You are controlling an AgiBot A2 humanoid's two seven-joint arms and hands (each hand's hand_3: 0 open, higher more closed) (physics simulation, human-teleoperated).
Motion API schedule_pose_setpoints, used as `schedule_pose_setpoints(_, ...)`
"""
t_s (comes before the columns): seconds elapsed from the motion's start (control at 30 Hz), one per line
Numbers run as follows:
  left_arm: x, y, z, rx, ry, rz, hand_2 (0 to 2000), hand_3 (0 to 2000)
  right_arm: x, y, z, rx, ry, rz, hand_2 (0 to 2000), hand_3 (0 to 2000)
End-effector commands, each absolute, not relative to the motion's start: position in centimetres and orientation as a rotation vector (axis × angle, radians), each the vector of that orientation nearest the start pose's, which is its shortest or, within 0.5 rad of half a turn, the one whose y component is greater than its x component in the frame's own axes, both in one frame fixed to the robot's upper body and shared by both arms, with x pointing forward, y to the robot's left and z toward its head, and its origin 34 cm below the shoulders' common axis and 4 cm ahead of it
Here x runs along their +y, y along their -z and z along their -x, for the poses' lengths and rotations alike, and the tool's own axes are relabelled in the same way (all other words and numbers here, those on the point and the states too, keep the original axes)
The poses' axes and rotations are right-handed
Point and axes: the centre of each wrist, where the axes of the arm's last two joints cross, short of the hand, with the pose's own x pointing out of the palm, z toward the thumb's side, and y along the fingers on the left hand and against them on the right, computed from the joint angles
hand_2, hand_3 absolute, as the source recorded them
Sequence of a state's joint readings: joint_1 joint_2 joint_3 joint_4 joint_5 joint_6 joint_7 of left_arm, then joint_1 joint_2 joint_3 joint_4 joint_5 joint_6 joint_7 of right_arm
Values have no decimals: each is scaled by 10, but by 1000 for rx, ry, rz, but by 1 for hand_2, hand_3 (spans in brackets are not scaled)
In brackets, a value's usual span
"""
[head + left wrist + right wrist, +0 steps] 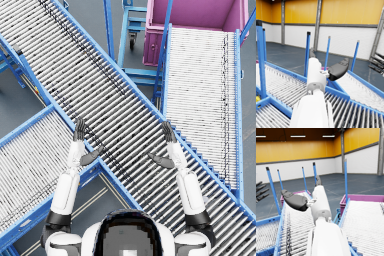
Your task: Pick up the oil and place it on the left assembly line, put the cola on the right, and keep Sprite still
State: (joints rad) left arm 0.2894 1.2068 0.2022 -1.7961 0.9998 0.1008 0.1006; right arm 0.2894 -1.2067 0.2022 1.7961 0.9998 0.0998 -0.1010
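Well, the left hand [81,145] hangs over the middle conveyor [110,95]. Its fingers are straight and point to twelve o'clock, and the thumb is turned inward to about two o'clock. It is wide open and holds nothing. The right hand [170,147] is like a mirror of it: fingers to twelve o'clock, thumb to about ten o'clock, also spread and holding nothing. The two hands are well apart, both above the rollers.

In the left wrist view the left hand [337,70] shows its dark thumb standing out sideways. The right wrist view shows the same for the right hand [294,200].

The middle conveyor runs diagonally from about ten o'clock to five o'clock between blue rails. The left assembly line [30,160] lies at nine o'clock from the left hand. The right assembly line [200,90] lies at about one o'clock from the right hand and goes straight up to a pink bin [200,15] at its far end.

Where the oil, the cola and the Sprite are, I cannot tell from these views.
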Motion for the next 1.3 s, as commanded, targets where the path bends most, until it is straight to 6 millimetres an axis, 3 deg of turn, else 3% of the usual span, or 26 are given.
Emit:
schedule_pose_setpoints(0.03, 201, -229, -255, -388, 1777, -74, 0, 0, -201, -229, -255, -376, -1971, 134, 0, 0)
schedule_pose_setpoints(0.37, 196, -227, -257, -385, 1791, -66, 0, 0, -196, -226, -258, -369, -1983, 120, 0, 0)
schedule_pose_setpoints(0.47, 201, -252, -258, -543, 1802, -186, 0, 0, -196, -259, -251, -568, -1892, 235, 0, 0)
schedule_pose_setpoints(0.6, 210, -280, -252, -681, 1764, -298, 0, 0, -199, -286, -245, -712, -1825, 323, 0, 0)
schedule_pose_setpoints(0.8, 230, -308, -252, -785, 1669, -389, 0, 0, -212, -312, -240, -824, -1738, 406, 0, 0)
schedule_pose_setpoints(1.1, 248, -331, -252, -604, 1446, -711, 0, 0, -228, -332, -239, -617, -1483, 771, 0, 0)
schedule_pose_setpoints(1.3, 250, -335, -250, -571, 1397, -773, 0, 0, -238, -334, -240, -568, -1405, 811, 0, 0)
